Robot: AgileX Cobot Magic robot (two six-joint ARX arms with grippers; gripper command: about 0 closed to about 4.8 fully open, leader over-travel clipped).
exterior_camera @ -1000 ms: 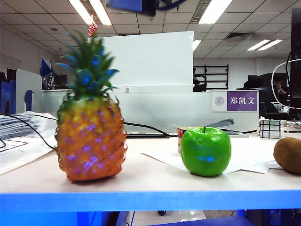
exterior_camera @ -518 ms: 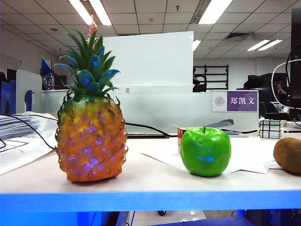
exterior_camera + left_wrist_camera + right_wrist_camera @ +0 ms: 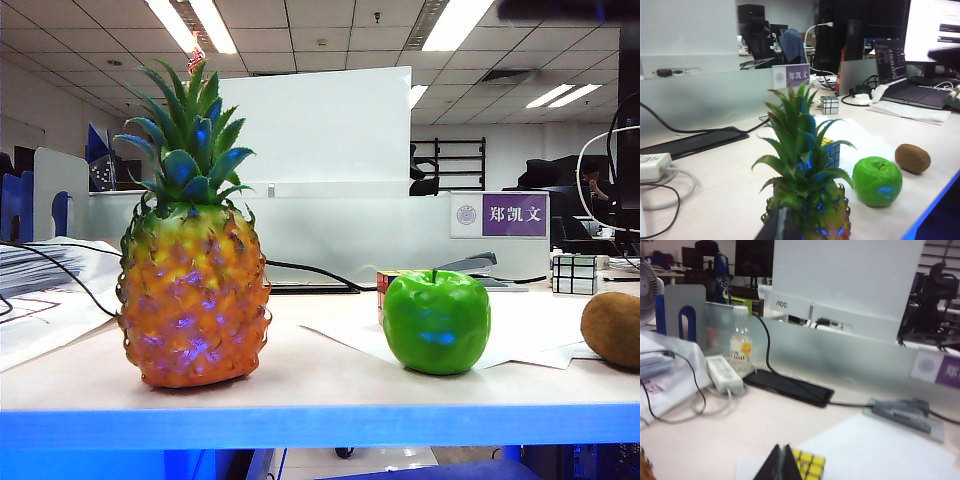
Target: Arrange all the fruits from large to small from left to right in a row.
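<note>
Pineapple (image 3: 194, 290) left, apple (image 3: 437, 321) centre, kiwi (image 3: 612, 329) right edge on surface (image 3: 320, 385), left end effector (image 3: 783, 229) clenched left of pineapple, right end effector (image 3: 778, 466) clenched, empty, in front of puzzle cube (image 3: 807, 462)

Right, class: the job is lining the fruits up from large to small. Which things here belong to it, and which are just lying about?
Belong to the job:
pineapple
green apple
kiwi

Just lying about:
puzzle cubes
clear bottle
power strip
name sign
laptop

The left gripper and right gripper are shut and hold nothing.
</note>
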